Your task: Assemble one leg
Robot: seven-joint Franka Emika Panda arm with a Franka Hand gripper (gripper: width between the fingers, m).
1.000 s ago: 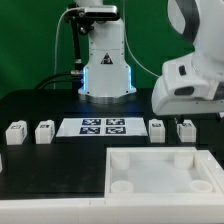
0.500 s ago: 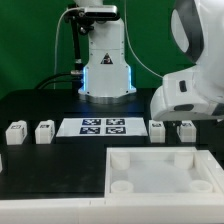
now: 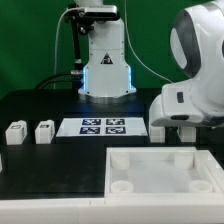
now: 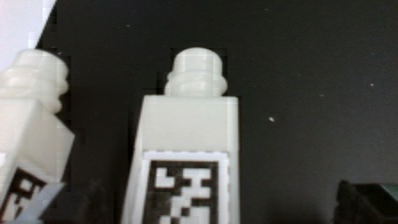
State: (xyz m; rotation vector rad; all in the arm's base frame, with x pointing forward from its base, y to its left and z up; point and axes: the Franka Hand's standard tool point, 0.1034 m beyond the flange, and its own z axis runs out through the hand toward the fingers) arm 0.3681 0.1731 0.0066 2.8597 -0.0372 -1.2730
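Two legs, small white blocks, stand at the exterior view's left (image 3: 16, 132) (image 3: 45, 131). Two more stand at its right, where the arm's white hand (image 3: 186, 105) hangs low over them; both partly show. In the wrist view one leg (image 4: 192, 120) lies centred, its peg end away from the camera and its marker tag (image 4: 187, 188) facing up. A second leg (image 4: 32, 110) lies beside it. My gripper (image 4: 205, 206) is open, with a dark fingertip (image 4: 370, 203) on each side of the centred leg, apart from it.
The marker board (image 3: 103, 127) lies in the middle of the black table. The large flat white piece with raised corner sockets (image 3: 165, 172) lies at the front, close below the arm. The robot base (image 3: 105, 60) stands at the back.
The arm has come down and toward the exterior view's left over the two right-hand legs, now partly covering both.
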